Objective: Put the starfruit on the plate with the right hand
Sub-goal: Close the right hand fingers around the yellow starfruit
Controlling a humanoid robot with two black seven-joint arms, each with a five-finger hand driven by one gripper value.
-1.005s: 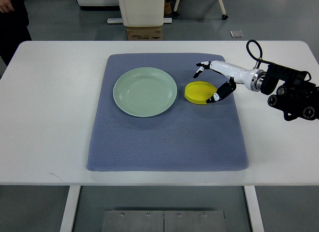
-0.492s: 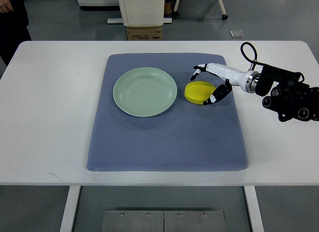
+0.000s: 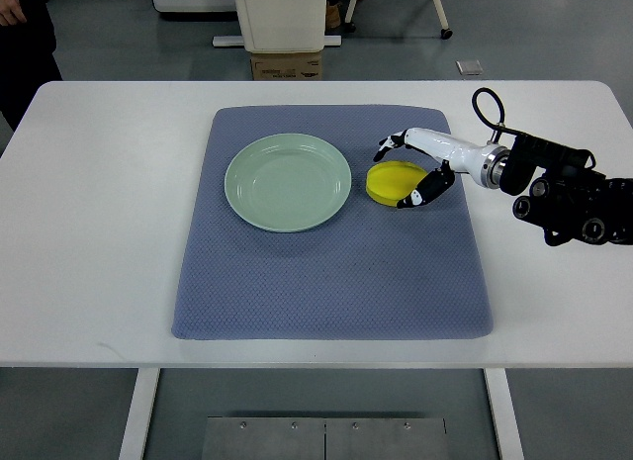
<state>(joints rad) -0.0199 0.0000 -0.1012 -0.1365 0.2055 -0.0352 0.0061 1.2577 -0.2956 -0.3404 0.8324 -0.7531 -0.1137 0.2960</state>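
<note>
The blue mat (image 3: 326, 252) lies on the white table (image 3: 99, 232) with wide bare cloth toward six o'clock. The green plate (image 3: 288, 181) sits at nine o'clock from the yellow starfruit (image 3: 394, 181), just beside it, with nothing between them. A cardboard box (image 3: 286, 64) stands off the table at twelve o'clock. My right hand (image 3: 415, 168) reaches in from three o'clock, fingers (image 3: 392, 142) spread around the fruit's far and near sides, not closed on it.
</note>
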